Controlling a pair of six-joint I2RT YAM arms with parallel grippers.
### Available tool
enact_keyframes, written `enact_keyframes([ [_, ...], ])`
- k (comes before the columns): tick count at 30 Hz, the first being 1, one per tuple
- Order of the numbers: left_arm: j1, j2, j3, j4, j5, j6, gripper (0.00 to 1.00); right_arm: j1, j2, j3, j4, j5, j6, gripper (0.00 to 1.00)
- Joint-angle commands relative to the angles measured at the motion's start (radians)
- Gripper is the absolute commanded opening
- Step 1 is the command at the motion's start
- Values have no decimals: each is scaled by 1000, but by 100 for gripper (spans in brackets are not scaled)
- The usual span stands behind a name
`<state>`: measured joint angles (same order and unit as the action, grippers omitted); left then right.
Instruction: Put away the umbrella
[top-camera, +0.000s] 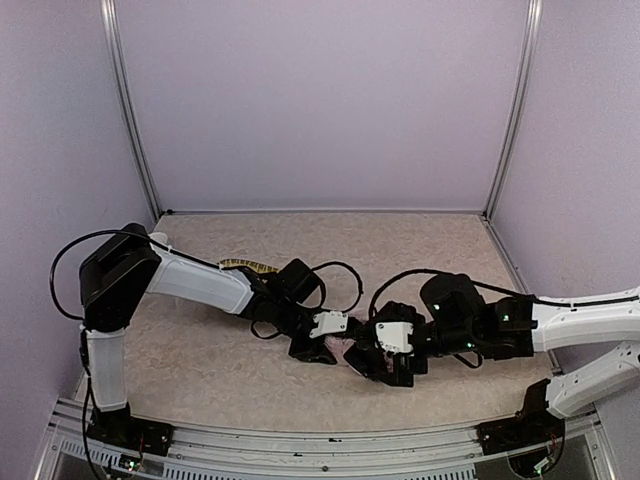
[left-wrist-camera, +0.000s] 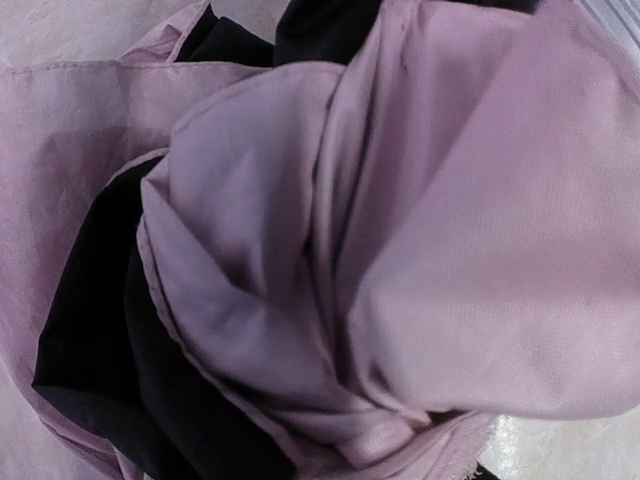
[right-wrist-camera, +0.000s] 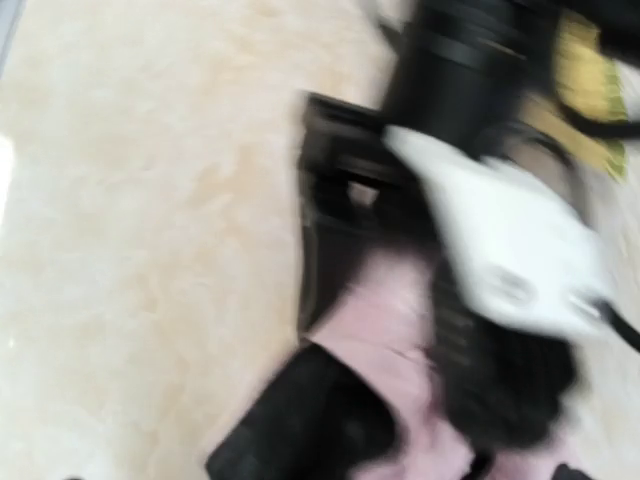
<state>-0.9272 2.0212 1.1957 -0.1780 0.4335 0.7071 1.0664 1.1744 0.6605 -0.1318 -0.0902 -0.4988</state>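
Bunching the umbrella (left-wrist-camera: 400, 250) down into a tight bundle looks like the step you're on, not stowing it yet imo. The pale pink fabric is crumpled right up against the left gripper (top-camera: 312, 350), filling its wrist view with folds and dark patches. It also sits just in front of the right gripper (top-camera: 385, 365), so it's basically sandwiched between the two. Honestly can't tell whether the left jaws are pinching cloth or just buried in it, since the fingers don't show. Not so the right one: its view is all blur, but its jaws are spread, not pressed together. The yellow mat (top-camera: 250, 266) is off behind the left arm, well apart from the action. Next move, I'd guess, calls for a firm hold on the ribs or handle rather than loose fabric, so get a clear look before you squeeze.
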Motion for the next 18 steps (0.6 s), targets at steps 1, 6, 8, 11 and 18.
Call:
enact_keyframes([
  [1,14,122,35,-300,69,-50,0,108,75,-2,96,202,-130,100],
  [6,27,168,103,-389,106,-76,0,187,251,51,42,352,-189,97],
  [8,28,182,122,-419,125,-73,0,185,313,56,41,417,-200,94],
  [11,28,198,142,-460,147,-67,0,175,362,51,77,476,-215,88],
  [18,28,226,170,-522,172,-37,0,122,431,77,122,574,-207,88],
])
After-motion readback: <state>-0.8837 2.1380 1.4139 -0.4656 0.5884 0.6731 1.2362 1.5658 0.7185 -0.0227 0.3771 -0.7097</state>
